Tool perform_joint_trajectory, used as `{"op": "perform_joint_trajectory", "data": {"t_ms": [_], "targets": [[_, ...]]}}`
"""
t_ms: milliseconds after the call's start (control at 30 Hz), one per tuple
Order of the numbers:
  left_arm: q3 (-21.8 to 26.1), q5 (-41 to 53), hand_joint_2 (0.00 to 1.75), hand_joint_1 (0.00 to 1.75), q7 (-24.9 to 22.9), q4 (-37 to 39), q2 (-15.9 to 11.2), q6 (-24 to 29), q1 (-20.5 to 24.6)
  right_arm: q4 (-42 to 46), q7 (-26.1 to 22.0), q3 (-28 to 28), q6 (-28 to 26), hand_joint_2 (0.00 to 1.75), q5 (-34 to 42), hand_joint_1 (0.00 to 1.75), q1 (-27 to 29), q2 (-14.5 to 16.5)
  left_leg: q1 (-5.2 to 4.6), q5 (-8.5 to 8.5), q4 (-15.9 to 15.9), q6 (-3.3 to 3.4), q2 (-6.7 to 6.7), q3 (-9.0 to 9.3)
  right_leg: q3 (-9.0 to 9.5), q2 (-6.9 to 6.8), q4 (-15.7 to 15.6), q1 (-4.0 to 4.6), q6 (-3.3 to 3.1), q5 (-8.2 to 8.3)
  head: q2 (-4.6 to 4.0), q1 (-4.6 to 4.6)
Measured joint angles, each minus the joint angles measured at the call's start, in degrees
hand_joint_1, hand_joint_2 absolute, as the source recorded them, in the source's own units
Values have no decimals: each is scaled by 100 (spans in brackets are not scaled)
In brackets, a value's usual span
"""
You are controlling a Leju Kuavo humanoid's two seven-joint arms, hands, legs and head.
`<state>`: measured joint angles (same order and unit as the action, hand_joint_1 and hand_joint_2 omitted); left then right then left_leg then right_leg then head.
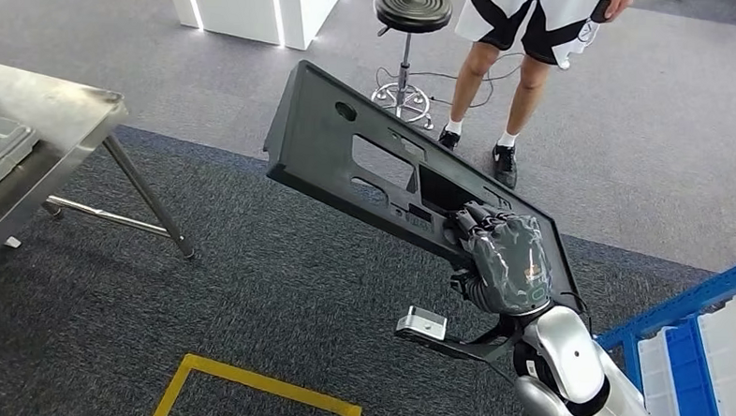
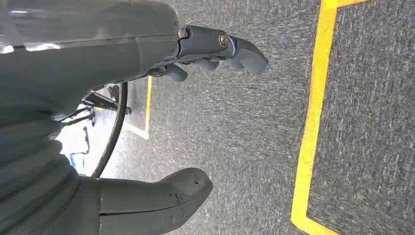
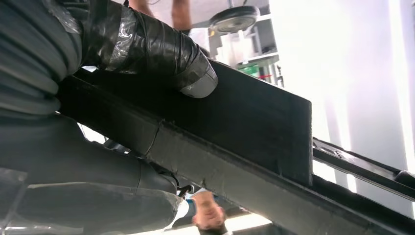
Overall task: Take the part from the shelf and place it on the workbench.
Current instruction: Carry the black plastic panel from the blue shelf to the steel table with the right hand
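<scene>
gripping the black part (image 1: 385,167) in the right robot hand (image 1: 504,259), left robot hand (image 2: 147,117) spread empty over yellow-taped carpet (image 2: 244,122)

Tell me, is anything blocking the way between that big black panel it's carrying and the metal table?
Nothing visible does. The right hand holds the black panel up in the air, and only bare carpet lies between it and the steel workbench to the left. The person stands off behind.

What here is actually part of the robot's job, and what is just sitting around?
Part of the job:
- black part, held up by the right hand
- steel workbench, where it goes

Just around:
- black stool
- person standing by
- blue shelf rail
- yellow floor marking
- left hand, holding nothing
</scene>
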<state>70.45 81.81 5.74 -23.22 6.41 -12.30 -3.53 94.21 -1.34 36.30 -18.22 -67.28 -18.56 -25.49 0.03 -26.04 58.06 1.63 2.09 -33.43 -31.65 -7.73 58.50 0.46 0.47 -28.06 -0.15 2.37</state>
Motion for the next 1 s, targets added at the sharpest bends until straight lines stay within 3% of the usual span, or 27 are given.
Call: {"op": "perform_joint_trajectory", "data": {"t_ms": [33, 100, 167, 200, 233, 267, 333, 400, 433, 500, 567, 633, 700, 733, 800, 867, 900, 933, 1000], "targets": [[4, 54, 175, 0, 41, -4, 1, -9, -2, -16, -21, -4, 14, 175, 14, 175, -7, -4, 12, 21, -24, 36, -62, 8, -34, 163, 111, -24, 29, -93, 0, 0], [4, 121, 175, 0, 99, -7, 2, -8, 27, -62, -52, -13, 53, 175, 37, 175, -13, -28, 29, 54, -51, 87, -187, 13, -276, 583, 683, -71, 72, -441, 0, -2], [4, 139, 175, 0, 126, -8, 2, -3, 59, -122, -64, -15, 85, 175, 43, 175, -3, -51, 25, 66, -45, 105, -341, 2, -646, 738, 1441, -84, 92, -753, 0, -2], [7, 137, 175, 0, 135, -8, 2, -2, 64, -151, -65, -15, 115, 175, 42, 175, 0, -55, 22, 68, -40, 108, -426, 0, -752, 750, 1633, -85, 96, -769, 0, -1], [12, 133, 175, 0, 145, -8, 2, 1, 65, -177, -65, -15, 170, 175, 36, 175, -7, -54, 20, 69, -30, 108, -513, 1, -758, 758, 1615, -85, 93, -670, 0, -1], [23, 133, 175, 0, 155, -8, 2, 5, 67, -203, -64, -13, 253, 175, 24, 175, -25, -54, 21, 68, -16, 106, -600, 4, -653, 784, 1367, -88, 82, -471, 0, -1], [53, 166, 175, 0, 166, -7, 2, 25, 79, -269, -57, -4, 461, 175, -24, 175, -105, -52, 18, 61, 20, 86, -768, -6, -296, 1018, 569, -108, 47, -58, 0, -2], [87, 229, 175, 0, 162, -6, 1, 59, 102, -367, -39, 14, 644, 175, -63, 175, -225, -53, 26, 73, 50, 31, -923, -58, -91, 1224, 89, -118, 27, 82, 0, -1], [100, 252, 175, 0, 156, -5, 1, 75, 107, -418, -30, 25, 707, 175, -71, 175, -282, -53, 36, 89, 53, -8, -994, -90, -79, 1229, 52, -108, 23, 62, 0, 0], [120, 279, 175, 0, 148, -4, 1, 90, 94, -500, -18, 44, 777, 175, -66, 175, -383, -51, 57, 105, 60, -79, -1077, -153, -70, 1071, 1, -108, -11, 84, 0, 0], [134, 287, 175, 0, 143, -3, 2, 93, 89, -547, -12, 64, 796, 175, -58, 175, -457, -49, 40, -75, 322, -122, -791, -299, -46, 895, -71, -125, -77, 123, 0, 7], [155, 289, 175, 0, 150, -3, 1, 98, 117, -592, -10, 87, 837, 175, -50, 175, -504, -52, 41, -452, 996, -159, -388, -611, -41, 715, -99, -113, -122, 135, 0, 14], [190, 322, 175, 0, 164, -3, 1, 101, 135, -651, -14, 121, 932, 175, -34, 175, -547, -58, 65, -683, 1615, -204, -264, -895, -49, 531, -96, -99, -131, 129, 0, 13], [204, 354, 175, 0, 166, -3, 2, 100, 136, -683, -21, 147, 987, 175, -22, 175, -578, -59, 75, -652, 1669, -220, -246, -908, -51, 446, -94, -96, -128, 124, 0, 13], [225, 414, 175, 0, 164, -3, -1, 100, 129, -733, -44, 197, 1082, 175, 14, 175, -664, -60, 83, -333, 1129, -228, -164, -599, -45, 302, -80, -97, -104, 107, 0, 14], [242, 440, 175, 0, 159, -3, -6, 101, 133, -762, -61, 234, 1147, 175, 47, 175, -761, -68, 51, -77, 362, -184, 92, -187, -39, 175, -47, -75, -55, 74, 0, 12], [248, 457, 175, 0, 151, -3, -8, 101, 137, -770, -65, 252, 1172, 175, 60, 175, -805, -75, 31, -27, 147, -147, 168, -80, -37, 117, -30, -57, -28, 58, 0, 11], [251, 476, 175, 0, 141, -3, -9, 100, 137, -775, -65, 273, 1194, 175, 68, 175, -845, -83, 10, -30, 66, -111, 198, -52, -33, 58, -21, -37, -5, 49, 0, 9], [256, 518, 175, 0, 124, -3, -9, 98, 124, -780, -65, 322, 1220, 175, 82, 175, -919, -90, 13, 4, 49, -42, 52, -69, -21, -18, -15, -33, 45, 32, 0, 9]]}}
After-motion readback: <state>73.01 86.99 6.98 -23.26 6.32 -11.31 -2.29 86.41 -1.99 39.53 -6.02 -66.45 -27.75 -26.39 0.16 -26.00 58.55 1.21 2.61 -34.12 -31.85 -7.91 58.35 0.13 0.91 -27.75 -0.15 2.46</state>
